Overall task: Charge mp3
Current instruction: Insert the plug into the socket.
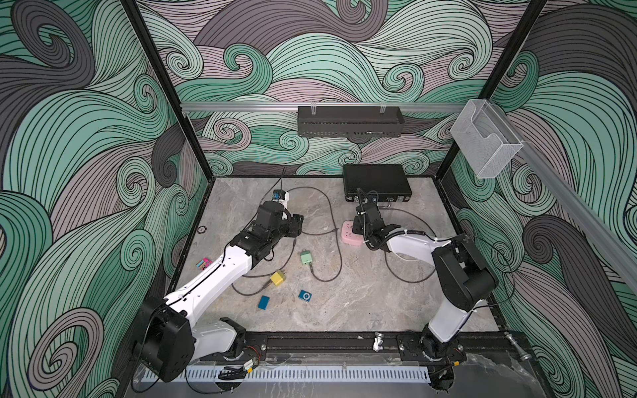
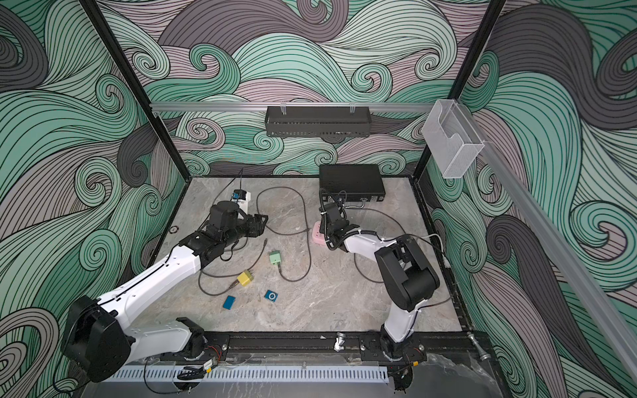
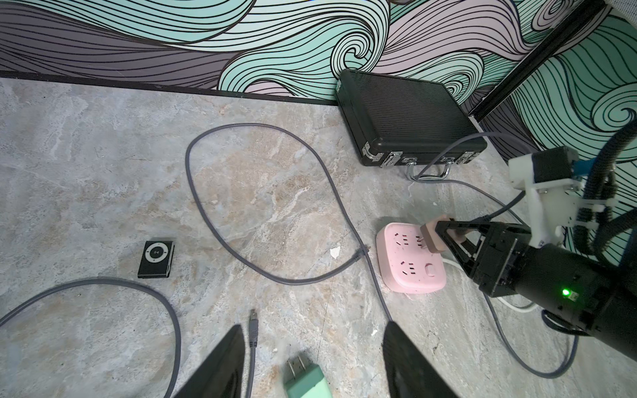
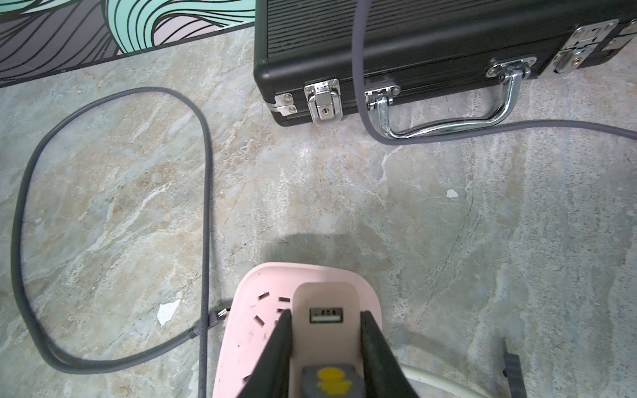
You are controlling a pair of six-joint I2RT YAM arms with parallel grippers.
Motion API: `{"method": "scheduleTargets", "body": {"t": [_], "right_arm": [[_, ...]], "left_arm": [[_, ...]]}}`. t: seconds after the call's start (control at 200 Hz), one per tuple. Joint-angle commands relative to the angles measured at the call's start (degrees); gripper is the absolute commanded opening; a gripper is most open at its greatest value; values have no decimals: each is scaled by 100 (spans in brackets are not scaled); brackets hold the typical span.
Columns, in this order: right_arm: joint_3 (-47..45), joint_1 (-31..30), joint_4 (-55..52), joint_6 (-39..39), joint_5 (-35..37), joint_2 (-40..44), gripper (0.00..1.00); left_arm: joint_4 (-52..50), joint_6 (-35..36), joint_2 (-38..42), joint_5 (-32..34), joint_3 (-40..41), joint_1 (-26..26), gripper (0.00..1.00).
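A black mp3 player lies flat on the marble floor in the left wrist view. A blue mp3 player lies near the front in both top views. My right gripper is shut on a beige USB charger, held with its prongs at the pink power strip. My left gripper hangs open and holds nothing, above a green charger. A grey cable's small plug lies beside one left finger.
A black case stands at the back wall. Grey cable loops cross the floor's middle. A yellow charger, a blue block and a small pink item lie front left.
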State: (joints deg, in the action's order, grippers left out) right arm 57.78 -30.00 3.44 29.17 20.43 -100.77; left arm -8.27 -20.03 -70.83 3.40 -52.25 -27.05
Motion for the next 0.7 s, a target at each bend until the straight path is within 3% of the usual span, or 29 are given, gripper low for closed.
{"method": "scheduleTargets", "body": {"t": [0.0,0.356,0.691], "right_arm": [[129,1,-84,-4,199,-175,0],[3,1,174,212,136,-183,0],[73,-37,-136,357,587,-211,0]], "left_arm": [[36,43,-75,-32,14,41,62],[18,36,-87,-15,13,39,62],[77,-33,-193,-156,24,35,61]]}}
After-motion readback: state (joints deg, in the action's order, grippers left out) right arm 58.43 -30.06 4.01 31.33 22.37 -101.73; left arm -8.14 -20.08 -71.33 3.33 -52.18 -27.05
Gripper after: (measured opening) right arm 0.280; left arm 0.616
